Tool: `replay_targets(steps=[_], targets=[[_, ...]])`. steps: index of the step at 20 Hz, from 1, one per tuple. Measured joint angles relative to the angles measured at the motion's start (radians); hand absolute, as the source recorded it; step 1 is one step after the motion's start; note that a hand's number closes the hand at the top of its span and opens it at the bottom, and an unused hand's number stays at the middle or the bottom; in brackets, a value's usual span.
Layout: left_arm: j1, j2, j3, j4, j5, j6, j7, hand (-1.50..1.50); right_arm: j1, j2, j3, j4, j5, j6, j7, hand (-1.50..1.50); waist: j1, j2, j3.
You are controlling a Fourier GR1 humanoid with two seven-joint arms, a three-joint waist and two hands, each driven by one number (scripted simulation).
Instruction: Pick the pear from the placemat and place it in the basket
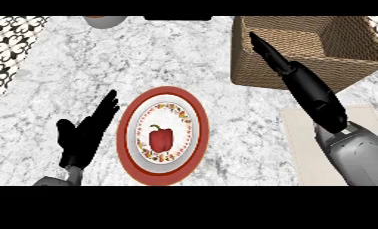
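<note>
Marble counter (148,58) bears basket (347,63), red-rimmed plate (133,123), placemat (303,143).

**Where things are sitting on the surface**

A plate (164,135) is lying on the surface (148,63) at lower centre, and a pepper (160,138) is sitting in the plate's middle. The left hand (85,135) is standing just left of the plate. A basket (310,53) is sitting at the far right, well apart from the plate. The right hand (295,75) is stretching across the basket's near wall, its fingers (262,48) over the basket's inside. A placemat (306,143) is lying in front of the basket, partly under the right forearm. A round vessel (105,20) is sitting at the far edge, left of centre.
</note>
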Motion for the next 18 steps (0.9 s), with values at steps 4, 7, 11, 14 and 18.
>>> replay_targets(steps=[4, 7, 11, 14, 18], targets=[[0.016, 0.064, 0.043, 0.035, -0.048, 0.047, 0.018, 0.00, 0.027, 0.042, -0.143, -0.078, 0.038, -0.192, -0.099, 1.50, -0.056, -0.021, -0.001], [0.043, 0.109, 0.066, 0.065, -0.081, 0.079, 0.031, 0.00, 0.002, 0.091, -0.300, -0.153, 0.040, -0.362, -0.190, -1.50, -0.109, -0.059, 0.018], [0.071, 0.164, 0.089, 0.096, -0.126, 0.117, 0.048, 0.00, 0.078, 0.057, -0.430, -0.136, 0.245, -0.588, -0.219, -1.50, -0.143, -0.041, -0.001], [0.089, 0.186, 0.104, 0.108, -0.140, 0.137, 0.056, 0.00, 0.140, 0.067, -0.551, -0.093, 0.367, -0.772, -0.189, -1.50, -0.176, -0.032, -0.009], [0.105, 0.209, 0.124, 0.114, -0.153, 0.162, 0.060, 0.00, 0.275, 0.130, -0.684, -0.012, 0.489, -0.960, -0.092, -1.50, -0.207, -0.020, -0.016]])
